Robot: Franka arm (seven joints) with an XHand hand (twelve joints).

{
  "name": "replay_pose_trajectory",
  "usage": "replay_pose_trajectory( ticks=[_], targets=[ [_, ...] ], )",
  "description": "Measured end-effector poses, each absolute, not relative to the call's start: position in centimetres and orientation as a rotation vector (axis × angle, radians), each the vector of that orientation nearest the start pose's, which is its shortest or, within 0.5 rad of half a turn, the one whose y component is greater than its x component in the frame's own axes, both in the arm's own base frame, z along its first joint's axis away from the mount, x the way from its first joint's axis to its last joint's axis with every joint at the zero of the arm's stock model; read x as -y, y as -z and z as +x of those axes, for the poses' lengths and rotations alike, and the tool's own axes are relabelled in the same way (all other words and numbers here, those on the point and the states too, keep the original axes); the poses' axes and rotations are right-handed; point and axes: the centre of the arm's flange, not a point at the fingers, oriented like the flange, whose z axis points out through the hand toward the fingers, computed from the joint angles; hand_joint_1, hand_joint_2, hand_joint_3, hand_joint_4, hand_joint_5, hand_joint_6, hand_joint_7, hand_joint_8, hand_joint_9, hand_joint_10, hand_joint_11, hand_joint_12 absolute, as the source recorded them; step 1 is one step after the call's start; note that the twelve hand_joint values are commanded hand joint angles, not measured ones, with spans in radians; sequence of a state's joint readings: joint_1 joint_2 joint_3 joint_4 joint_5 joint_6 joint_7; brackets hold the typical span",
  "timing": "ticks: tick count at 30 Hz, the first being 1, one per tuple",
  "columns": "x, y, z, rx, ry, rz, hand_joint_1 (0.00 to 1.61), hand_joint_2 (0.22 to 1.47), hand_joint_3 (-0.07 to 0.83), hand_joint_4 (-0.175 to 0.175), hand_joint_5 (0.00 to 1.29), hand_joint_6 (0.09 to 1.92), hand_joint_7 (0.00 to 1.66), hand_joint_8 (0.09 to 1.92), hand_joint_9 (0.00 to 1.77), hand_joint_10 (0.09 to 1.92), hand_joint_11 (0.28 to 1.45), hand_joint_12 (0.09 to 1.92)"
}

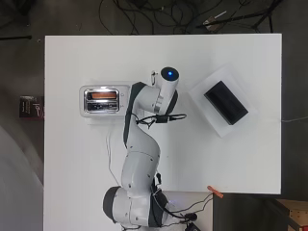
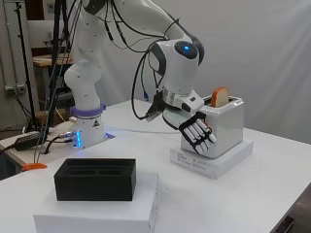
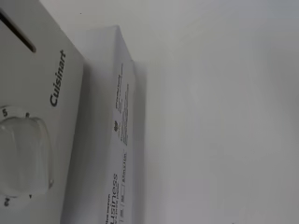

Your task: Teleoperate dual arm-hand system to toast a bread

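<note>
The toaster (image 2: 219, 127) is a white box with a shiny metal top, seen from above as a chrome plate with 2 long slots (image 1: 101, 100); 1 slice of bread (image 2: 219, 97) stands upright in a slot, its tan, rounded crust poking above the top edge in the side view and showing as an orange-brown strip (image 1: 104, 95) from overhead. The toaster sits on 1 flat white box (image 2: 214, 160) on the white table (image 1: 231, 163), on the table's left half in the overhead view. Close up, the wrist view shows the toaster's front face with a dark slit near its upper corner and 1 clear round dial (image 3: 21, 156) ringed by small numbers, and beside it the edge of the flat white box (image 3: 120, 154) with print along it. The hand (image 2: 198, 133) hangs at the toaster's end face, fingers straight and pointing down, relaxed and holding nothing — whether they touch the face I cannot tell. Well apart, on the table's other side, 1 black rectangular block (image 2: 95, 178) with 2 shallow recesses in its top rests on a second white box (image 2: 104, 213); the recesses look empty of bread. An orange clip (image 2: 34, 166) lies at the table's edge near the arm's base (image 2: 87, 131) — 1 arm, 1 hand.
</note>
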State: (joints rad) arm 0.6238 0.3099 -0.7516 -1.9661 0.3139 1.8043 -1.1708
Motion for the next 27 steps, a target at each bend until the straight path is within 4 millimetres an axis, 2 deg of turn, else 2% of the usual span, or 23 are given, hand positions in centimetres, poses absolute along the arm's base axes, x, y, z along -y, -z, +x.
replay_pose_trajectory(
  ticks=[4, 7, 10, 12, 18, 20, 22, 24, 25, 27],
  targets=[
    [2.8, -31.8, 56.3, 1.222, -0.394, -2.541, 0.00, 0.90, -0.001, 0.021, 0.15, 0.09, 0.39, 0.09, 0.44, 0.09, 0.43, 0.09],
    [2.8, -30.2, 56.5, 1.231, -0.433, -2.523, 0.01, 0.90, -0.001, 0.024, 0.18, 0.09, 0.45, 0.09, 0.51, 0.09, 0.45, 0.09],
    [2.9, -28.5, 56.1, 1.247, -0.443, -2.512, 0.24, 1.01, 0.010, 0.024, 0.25, 0.09, 0.54, 0.09, 0.58, 0.09, 0.49, 0.09],
    [2.9, -27.0, 55.8, 1.255, -0.455, -2.506, 0.30, 1.05, 0.013, 0.019, 0.26, 0.09, 0.55, 0.09, 0.60, 0.09, 0.50, 0.09],
    [3.5, -22.7, 54.8, 1.240, -0.514, -2.497, 0.22, 1.03, -0.002, 0.026, 0.24, 0.09, 0.47, 0.09, 0.52, 0.09, 0.46, 0.09],
    [3.9, -22.0, 54.7, 1.230, -0.520, -2.499, 0.07, 0.99, -0.016, 0.019, 0.22, 0.09, 0.44, 0.09, 0.51, 0.09, 0.46, 0.09],
    [3.8, -22.5, 54.6, 1.232, -0.512, -2.509, 0.02, 0.97, -0.018, 0.015, 0.19, 0.09, 0.40, 0.09, 0.47, 0.09, 0.45, 0.09],
    [3.3, -24.9, 54.9, 1.238, -0.488, -2.515, 0.00, 0.98, -0.008, 0.012, 0.19, 0.09, 0.38, 0.09, 0.46, 0.09, 0.44, 0.09],
    [3.2, -27.2, 55.4, 1.246, -0.457, -2.527, 0.00, 0.99, -0.004, 0.011, 0.20, 0.09, 0.38, 0.09, 0.47, 0.09, 0.44, 0.09],
    [2.8, -32.6, 56.6, 1.274, -0.365, -2.571, 0.00, 1.01, 0.000, -0.008, 0.22, 0.09, 0.49, 0.09, 0.63, 0.09, 0.48, 0.09]
  ],
)
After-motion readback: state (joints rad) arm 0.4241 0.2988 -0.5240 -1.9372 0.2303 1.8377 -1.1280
